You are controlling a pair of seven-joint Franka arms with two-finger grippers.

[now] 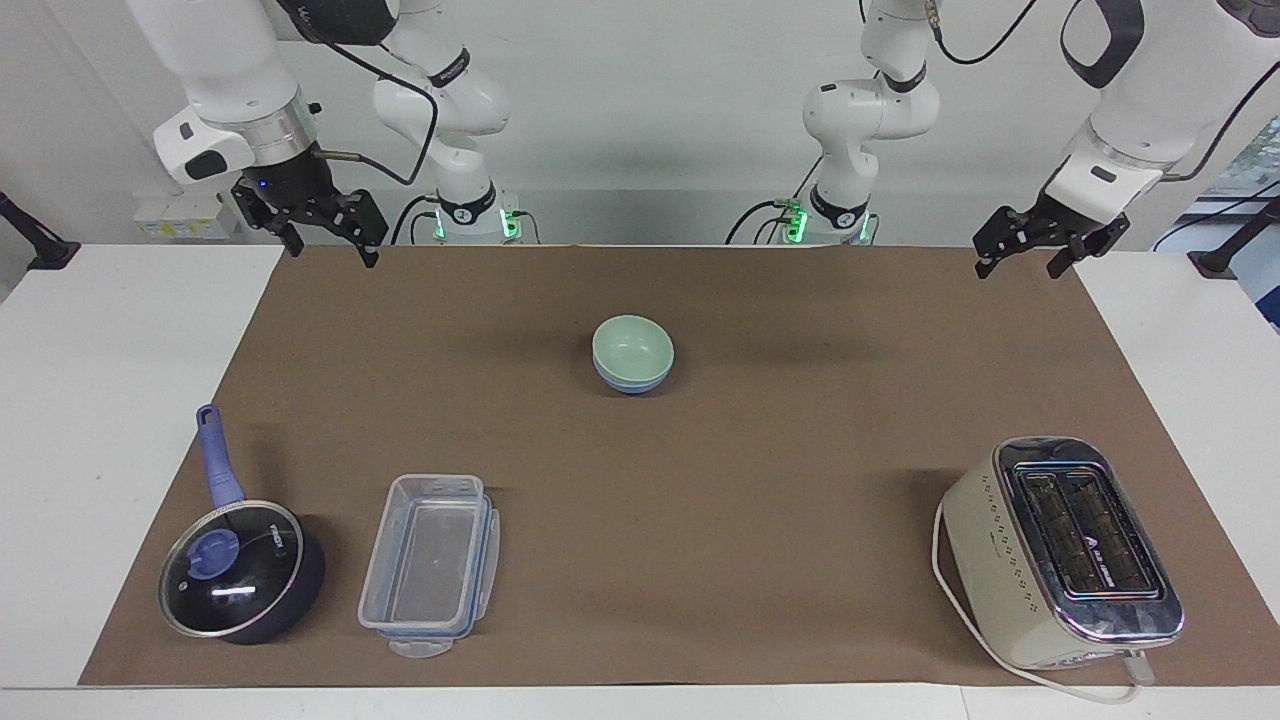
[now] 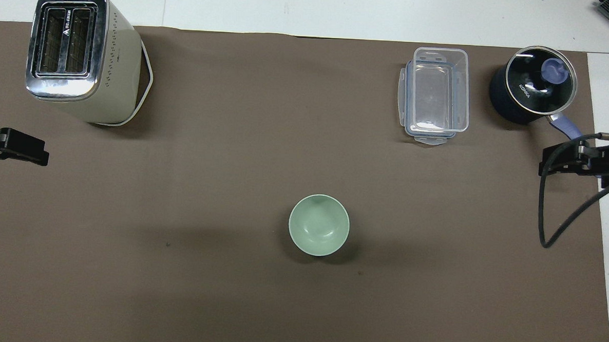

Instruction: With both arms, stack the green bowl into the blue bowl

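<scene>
Brown paper mat [image 1: 700,480] covers the table. Both arms wait, high at its corners: the right gripper [image 1: 322,228] at eleven o'clock in the facing view, the left gripper [image 1: 1040,245] at one o'clock. Both have their fingers wide apart and hold nothing. In the middle, the green bowl [image 1: 632,344] sits inside the blue bowl [image 1: 630,381]. They look light, hard and smooth, maybe slippery, so the rim seems best to pinch. From overhead the blue bowl is hidden under the green one.

Green bowl [image 2: 319,225] mid-mat [image 2: 232,188]
</scene>
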